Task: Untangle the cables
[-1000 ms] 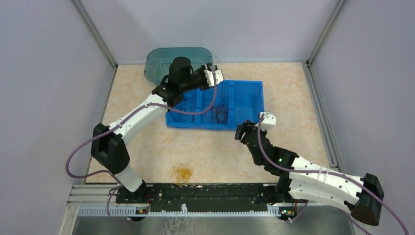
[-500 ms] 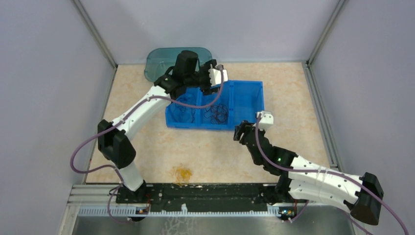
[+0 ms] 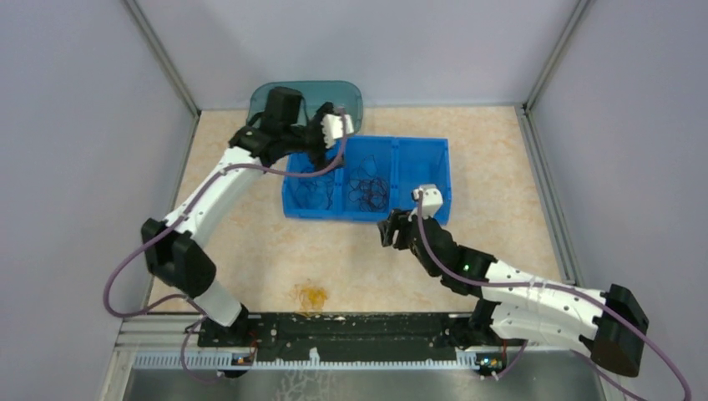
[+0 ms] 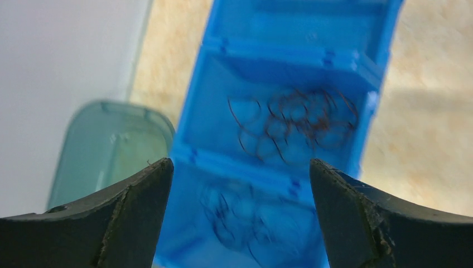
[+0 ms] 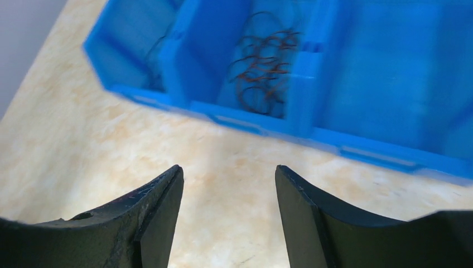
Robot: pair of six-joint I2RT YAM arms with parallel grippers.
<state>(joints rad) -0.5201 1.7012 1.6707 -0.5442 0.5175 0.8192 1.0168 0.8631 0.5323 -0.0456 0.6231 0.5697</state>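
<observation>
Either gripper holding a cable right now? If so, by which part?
Nothing is held. The left gripper is open and empty near the blue bin; the right gripper is open and empty over the table. The cables lie in the bin.

bright blue bin [image 3: 422, 167] holds dark reddish-brown and black cables [image 3: 369, 190]; translucent teal tub [image 3: 260, 109]; mottled beige table [image 3: 518, 184] with a yellow-orange tangle [image 3: 311, 295].

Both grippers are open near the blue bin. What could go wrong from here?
The dark looped wires in the middle compartment of the blue plastic bin overlap heavily; a pinch may lift the whole clump or tighten it. The left gripper, open wide above the bin, could catch a divider wall going in.
</observation>
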